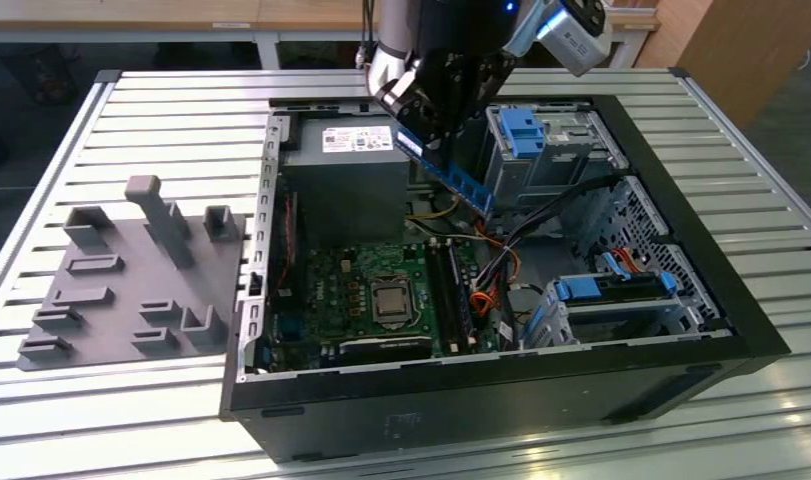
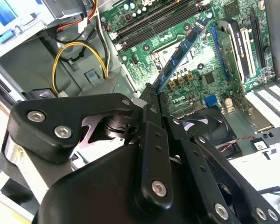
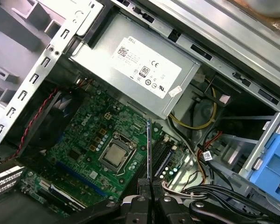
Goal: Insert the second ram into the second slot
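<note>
Second ram (image 1: 452,178): held in the air, well above the motherboard (image 1: 378,290), inside the open computer case (image 1: 725,310). Gripper (image 1: 415,132) is closed on it near the middle; the stick slants down toward the motherboard, one end lowest. No contact with the motherboard yet. Handling, as judged: light, stiff, thin board, fragile along the contact edge and at the chips on its face. Best taken by the flat faces near an end or by the short edges, never on the contacts. With the hold near the middle, the stick could pivot in the fingers if it meets the slot crooked. Views differ. The exterior view gives height and tilt: the stick is clear of the motherboard, passing in front of the power supply (image 1: 345,175) that sits beyond the motherboard. The first wrist view has the stick edge-on, a thin line (image 3: 148,149) running out from the fingertips, at a clear angle to the memory slots (image 3: 162,157) beside the processor socket (image 3: 113,156) on the motherboard. The second wrist view turns the broad face up: chips along the blue-green board (image 2: 182,51), far end over the motherboard, short of the slots (image 2: 161,21). Cannot tell whether either slot is filled.
</note>
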`<act>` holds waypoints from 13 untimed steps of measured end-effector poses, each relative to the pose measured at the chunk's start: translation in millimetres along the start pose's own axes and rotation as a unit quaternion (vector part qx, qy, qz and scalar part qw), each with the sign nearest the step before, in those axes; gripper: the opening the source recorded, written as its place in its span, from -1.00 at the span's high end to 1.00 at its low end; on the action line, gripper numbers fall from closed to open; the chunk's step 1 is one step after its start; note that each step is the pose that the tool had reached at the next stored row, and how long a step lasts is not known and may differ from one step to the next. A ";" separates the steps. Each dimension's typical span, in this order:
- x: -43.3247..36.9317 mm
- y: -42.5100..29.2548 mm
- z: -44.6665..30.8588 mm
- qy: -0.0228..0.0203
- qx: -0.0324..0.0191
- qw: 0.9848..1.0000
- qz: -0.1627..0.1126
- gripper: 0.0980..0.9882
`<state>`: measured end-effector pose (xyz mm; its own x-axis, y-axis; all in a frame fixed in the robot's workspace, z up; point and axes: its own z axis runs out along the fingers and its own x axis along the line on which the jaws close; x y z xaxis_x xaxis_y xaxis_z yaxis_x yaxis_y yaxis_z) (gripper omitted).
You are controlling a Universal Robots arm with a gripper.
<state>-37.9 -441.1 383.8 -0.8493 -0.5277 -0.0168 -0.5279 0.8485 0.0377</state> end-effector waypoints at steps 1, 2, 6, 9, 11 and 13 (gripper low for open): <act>0.0 0.0 0.0 0.000 0.000 1.000 0.003 0.92; 0.0 0.0 0.0 0.000 0.000 1.000 0.005 0.92; 0.0 0.0 0.0 -0.001 0.000 1.000 0.016 0.92; 0.0 0.0 0.0 -0.001 0.000 1.000 0.023 0.92; 0.0 0.0 0.0 -0.001 0.000 1.000 0.028 0.92; 0.0 0.0 0.1 -0.001 0.001 0.999 0.035 0.92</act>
<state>-37.9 -441.1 383.8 -0.8844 -0.4664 -0.0167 -0.4667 0.8836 0.0377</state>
